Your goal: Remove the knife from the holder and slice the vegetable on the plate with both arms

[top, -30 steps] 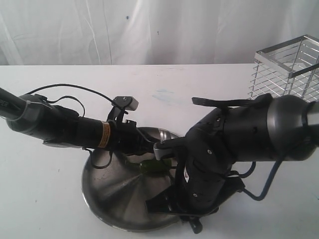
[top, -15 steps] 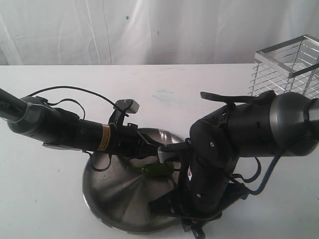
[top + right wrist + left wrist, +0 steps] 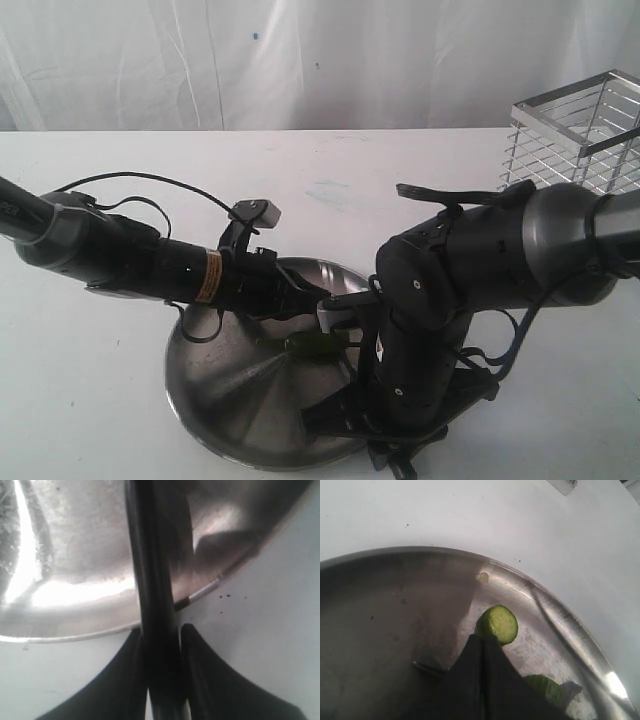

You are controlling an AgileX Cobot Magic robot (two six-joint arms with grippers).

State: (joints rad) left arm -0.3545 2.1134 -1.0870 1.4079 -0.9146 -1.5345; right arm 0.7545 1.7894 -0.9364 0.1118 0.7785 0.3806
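The plate [image 3: 215,385] lies at the table's front centre. On it is the dark green vegetable [image 3: 312,346], half covered by the arms. My left gripper [image 3: 483,638] is shut, its fingers pressed together over the vegetable [image 3: 546,687]; the thin stem [image 3: 427,668] pokes out on one side. A round cut slice [image 3: 499,624] lies just past the fingertips. My right gripper [image 3: 161,630] is shut on the knife [image 3: 150,575], whose black handle runs out over the plate rim [image 3: 65,635]. In the exterior view the bulky right arm [image 3: 450,280] hides that gripper and the knife. The holder [image 3: 580,135] stands far right.
White table [image 3: 90,400] with a white curtain behind it. Both arms crowd the plate's right half. Cables loop off the left arm [image 3: 110,255] and the right arm. A faint bluish smear [image 3: 330,190] marks the table behind the plate.
The right arm has swung lower and nearer over the plate's right side. The left gripper edged nearer. Less of the vegetable shows than before.
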